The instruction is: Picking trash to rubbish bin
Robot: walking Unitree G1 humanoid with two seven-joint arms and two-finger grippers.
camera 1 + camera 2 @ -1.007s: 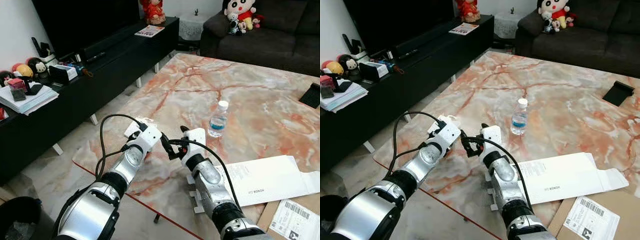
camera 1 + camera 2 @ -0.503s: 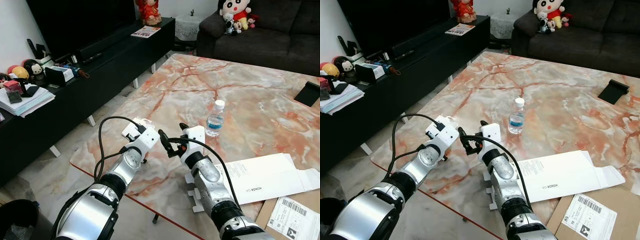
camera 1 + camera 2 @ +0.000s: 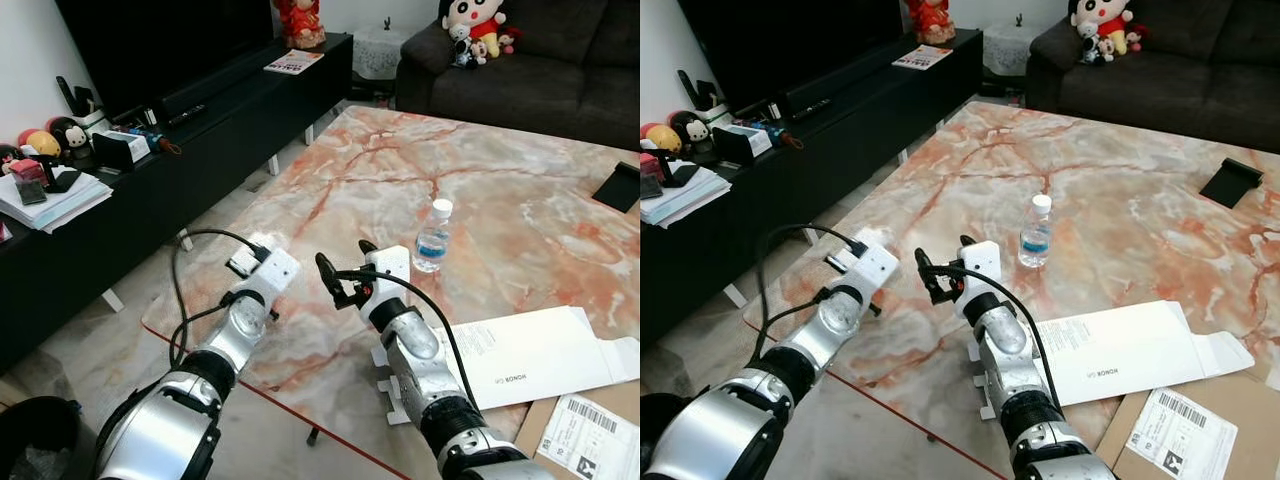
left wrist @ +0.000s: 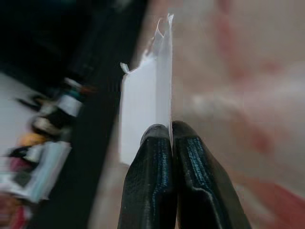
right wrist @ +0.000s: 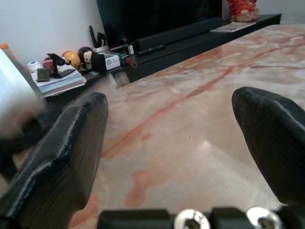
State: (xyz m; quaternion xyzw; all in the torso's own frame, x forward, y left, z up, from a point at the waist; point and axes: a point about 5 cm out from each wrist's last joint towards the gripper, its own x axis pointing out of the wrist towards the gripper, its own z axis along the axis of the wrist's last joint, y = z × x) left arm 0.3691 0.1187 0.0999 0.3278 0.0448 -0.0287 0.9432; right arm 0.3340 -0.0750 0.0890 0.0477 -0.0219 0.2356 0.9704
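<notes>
My left gripper (image 4: 170, 130) is shut on a torn piece of white paper (image 4: 143, 100), which stands up from between its two black fingers. In the eye views that gripper (image 3: 256, 262) is over the near left corner of the marble table (image 3: 380, 180). My right gripper (image 3: 342, 270) hovers just right of it, low over the tabletop, open with nothing between its fingers (image 5: 62, 157). A black rubbish bin (image 3: 35, 440) stands on the floor at the lower left.
A small water bottle (image 3: 433, 237) stands on the table beyond my right gripper. A flattened white carton (image 3: 530, 355) and labelled cardboard (image 3: 590, 440) lie at the near right. A black TV cabinet (image 3: 200, 130) runs along the left; a dark sofa (image 3: 530, 70) is behind.
My left gripper has moved left toward the table's corner with the white paper in it. The right gripper has hardly moved and stays open.
</notes>
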